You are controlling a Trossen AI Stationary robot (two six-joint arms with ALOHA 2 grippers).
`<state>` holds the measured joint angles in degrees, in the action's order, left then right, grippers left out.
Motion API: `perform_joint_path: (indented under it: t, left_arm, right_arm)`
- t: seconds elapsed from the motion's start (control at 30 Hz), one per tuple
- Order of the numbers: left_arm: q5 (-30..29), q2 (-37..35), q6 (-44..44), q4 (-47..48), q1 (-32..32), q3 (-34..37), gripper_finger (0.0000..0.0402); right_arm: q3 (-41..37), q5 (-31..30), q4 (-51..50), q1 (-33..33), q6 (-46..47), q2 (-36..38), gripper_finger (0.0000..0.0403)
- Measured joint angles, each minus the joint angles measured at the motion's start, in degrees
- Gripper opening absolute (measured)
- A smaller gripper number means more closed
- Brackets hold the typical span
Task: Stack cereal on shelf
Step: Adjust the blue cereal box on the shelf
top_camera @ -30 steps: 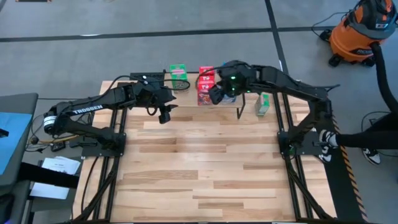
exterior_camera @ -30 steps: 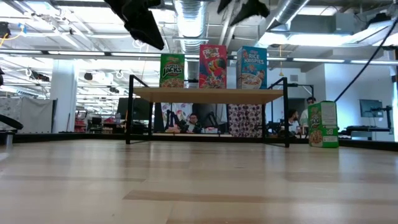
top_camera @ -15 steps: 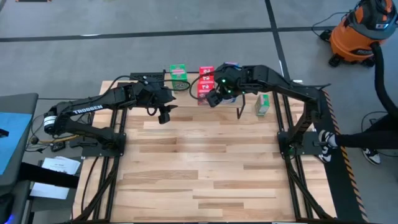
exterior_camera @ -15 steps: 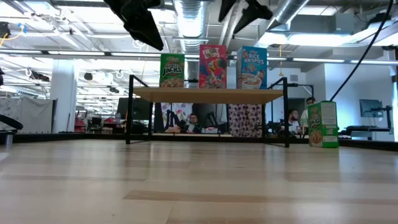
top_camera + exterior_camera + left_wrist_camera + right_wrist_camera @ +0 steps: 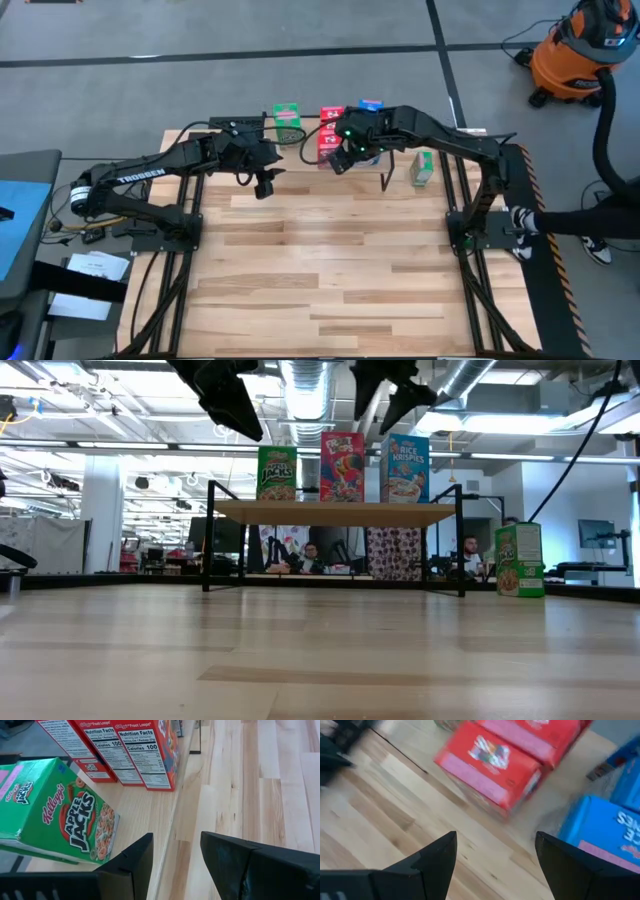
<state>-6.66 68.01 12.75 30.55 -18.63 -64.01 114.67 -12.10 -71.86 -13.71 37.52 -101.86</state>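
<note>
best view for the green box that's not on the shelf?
Low view: the green cereal box stands upright on the table right of the shelf, printed front readable. High view shows only its top, beside the right arm. Neither wrist view shows it.

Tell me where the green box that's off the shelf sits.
In the high view the green box stands on the tabletop, right of the shelf, past its right legs.

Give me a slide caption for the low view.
Green, red and blue cereal boxes line the shelf; another green box waits on the table.
</note>
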Motion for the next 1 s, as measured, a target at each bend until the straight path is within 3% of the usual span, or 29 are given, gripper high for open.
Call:
perform_joint_path:
  t: [1.0]
  left_arm:
    - [0.00,0.00,-0.13,0.02,0.00,0.02,0.0155]
  right_arm:
    - [-0.04,-1.60,-1.75,-1.83,0.05,-0.84,0.0291]
